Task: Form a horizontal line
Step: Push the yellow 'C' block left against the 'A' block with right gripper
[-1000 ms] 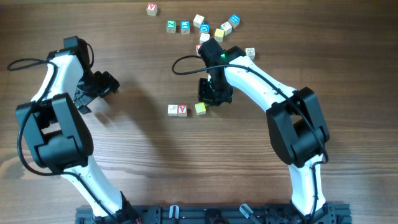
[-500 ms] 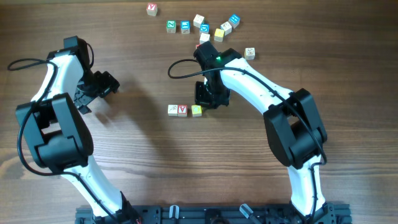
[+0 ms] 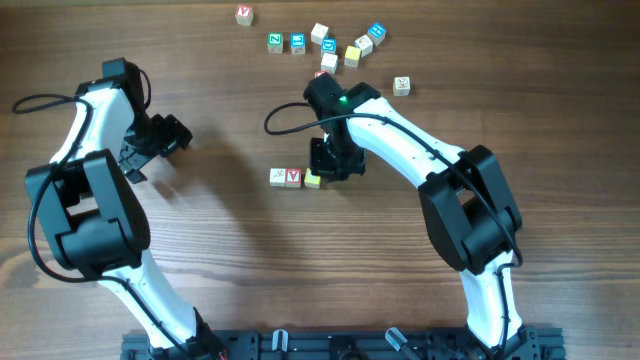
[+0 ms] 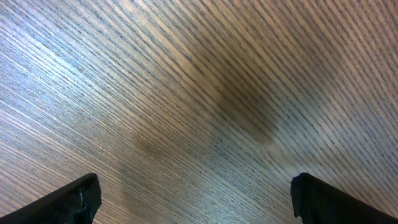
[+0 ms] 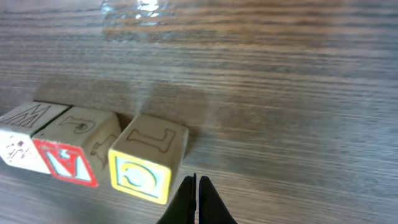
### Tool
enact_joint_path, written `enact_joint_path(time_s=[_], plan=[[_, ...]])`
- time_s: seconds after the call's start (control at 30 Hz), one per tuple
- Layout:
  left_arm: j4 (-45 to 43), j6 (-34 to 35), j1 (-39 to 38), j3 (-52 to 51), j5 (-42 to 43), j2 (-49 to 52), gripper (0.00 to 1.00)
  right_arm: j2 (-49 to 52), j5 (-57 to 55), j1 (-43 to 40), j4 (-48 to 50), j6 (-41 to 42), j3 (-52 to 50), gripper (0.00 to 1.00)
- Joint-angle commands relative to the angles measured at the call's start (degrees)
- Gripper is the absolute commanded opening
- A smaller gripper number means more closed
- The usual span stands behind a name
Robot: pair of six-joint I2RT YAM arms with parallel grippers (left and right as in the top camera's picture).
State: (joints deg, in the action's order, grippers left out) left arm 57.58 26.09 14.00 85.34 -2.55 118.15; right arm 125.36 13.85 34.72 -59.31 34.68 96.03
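Find the left fingers [image 4: 78,200] at the left of the bench [image 3: 230,260]. They stand wide apart, with only bare wood between them. Near the bench centre, the row [image 3: 293,177] reads pale cube [image 5: 22,134], red V cube [image 5: 71,152], yellow cube [image 5: 149,165]. The yellow cube sits slightly askew at the right end. The right fingers [image 5: 189,202] are pressed together, grip nothing, and sit just beside the yellow cube. Loose cubes [image 3: 328,45] lie well apart at the far edge.

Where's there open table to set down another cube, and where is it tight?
The table is bare on the near side of the row, and between the row and the left gripper. Right of the yellow cube, the right gripper sits close. The loose cubes at the far edge are crowded.
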Motion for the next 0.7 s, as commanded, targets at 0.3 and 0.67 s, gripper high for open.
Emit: enact_joint_path(time_s=[0.3, 0.67], plan=[[0.0, 0.1, 0.2, 0.0, -0.5, -0.5, 1.0, -0.1, 5.0, 0.0, 4.5, 1.4, -0.2, 0.05], [0.0, 0.1, 0.2, 0.0, -0.5, -0.5, 1.0, -0.1, 3.5, 0.0, 1.4, 1.9, -0.2, 0.05]])
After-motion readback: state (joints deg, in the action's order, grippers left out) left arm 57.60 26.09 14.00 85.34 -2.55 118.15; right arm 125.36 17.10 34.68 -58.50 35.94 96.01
